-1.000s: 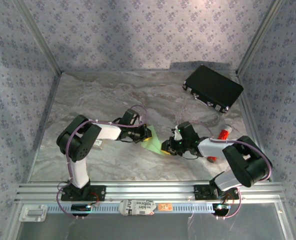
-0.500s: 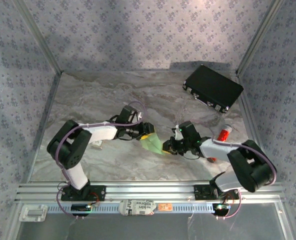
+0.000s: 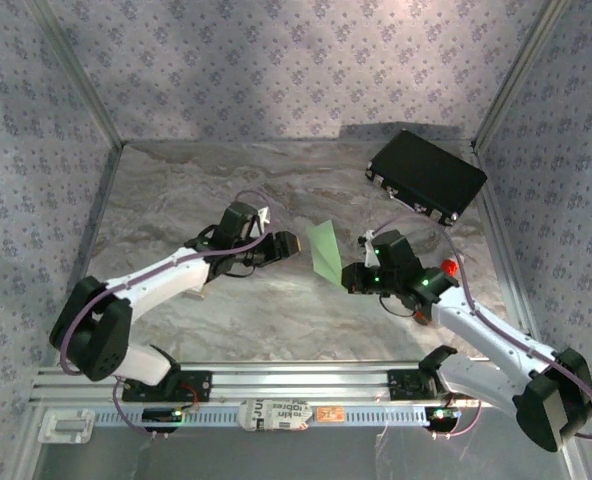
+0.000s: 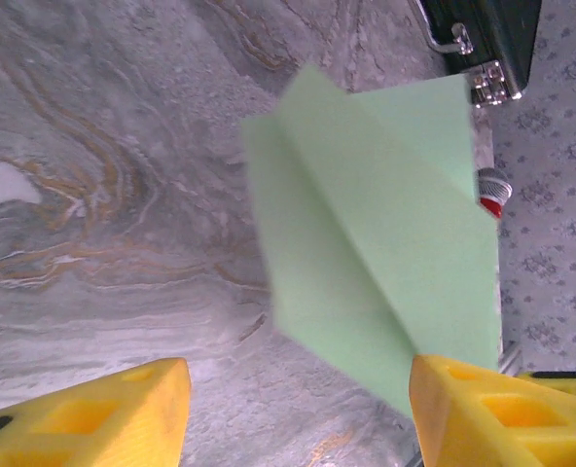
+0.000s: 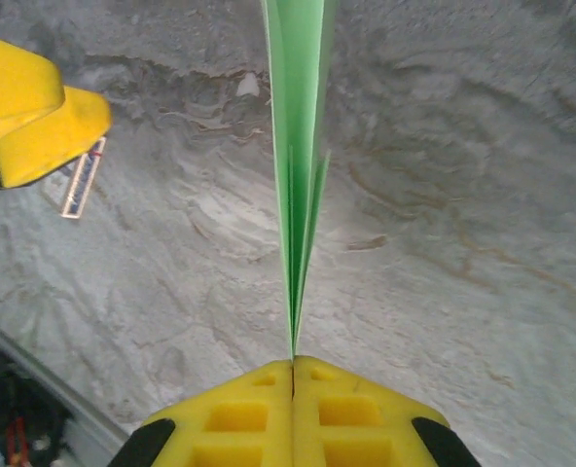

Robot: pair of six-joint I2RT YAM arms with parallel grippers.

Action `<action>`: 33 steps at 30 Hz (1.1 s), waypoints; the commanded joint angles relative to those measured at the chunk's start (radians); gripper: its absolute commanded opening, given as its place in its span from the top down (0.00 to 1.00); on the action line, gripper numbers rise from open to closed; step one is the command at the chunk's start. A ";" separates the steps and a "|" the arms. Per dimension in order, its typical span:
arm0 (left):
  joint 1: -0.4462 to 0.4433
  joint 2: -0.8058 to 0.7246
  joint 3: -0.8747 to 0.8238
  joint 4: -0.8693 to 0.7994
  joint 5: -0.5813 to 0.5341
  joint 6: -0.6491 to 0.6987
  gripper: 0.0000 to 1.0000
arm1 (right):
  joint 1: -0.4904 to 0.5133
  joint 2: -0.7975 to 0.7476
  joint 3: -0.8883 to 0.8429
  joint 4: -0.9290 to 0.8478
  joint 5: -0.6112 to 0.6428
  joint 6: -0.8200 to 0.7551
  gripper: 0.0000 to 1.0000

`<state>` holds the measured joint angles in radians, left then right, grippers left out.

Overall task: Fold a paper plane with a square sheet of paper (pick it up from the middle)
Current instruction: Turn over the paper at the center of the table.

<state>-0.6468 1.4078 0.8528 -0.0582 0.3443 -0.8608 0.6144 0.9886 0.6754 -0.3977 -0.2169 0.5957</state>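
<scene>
Just left of the folded green paper (image 3: 325, 250) stands the left gripper (image 3: 294, 244), jaws apart; the right gripper (image 3: 348, 277), clamped on the paper, blocks its right side, with a red cylinder (image 3: 447, 267) farther right. Beyond the paper, toward the back wall, the table (image 3: 176, 190) lies open; only the black case (image 3: 426, 177) stands there, well off to the paper's right.
</scene>
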 commanded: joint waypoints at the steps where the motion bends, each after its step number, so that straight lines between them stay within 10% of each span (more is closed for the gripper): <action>1: 0.015 -0.059 -0.030 -0.035 -0.076 0.006 0.39 | 0.043 -0.001 0.093 -0.240 0.224 -0.074 0.95; 20: 0.090 -0.258 -0.143 -0.068 -0.200 -0.053 0.39 | 0.396 0.277 0.317 -0.654 0.984 0.075 0.94; 33: 0.134 -0.349 -0.188 -0.101 -0.257 -0.084 0.39 | 0.585 0.682 0.428 -0.579 0.906 0.080 0.92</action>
<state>-0.5228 1.0893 0.6800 -0.1387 0.1131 -0.9291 1.1759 1.6299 1.0622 -1.0153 0.7280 0.6727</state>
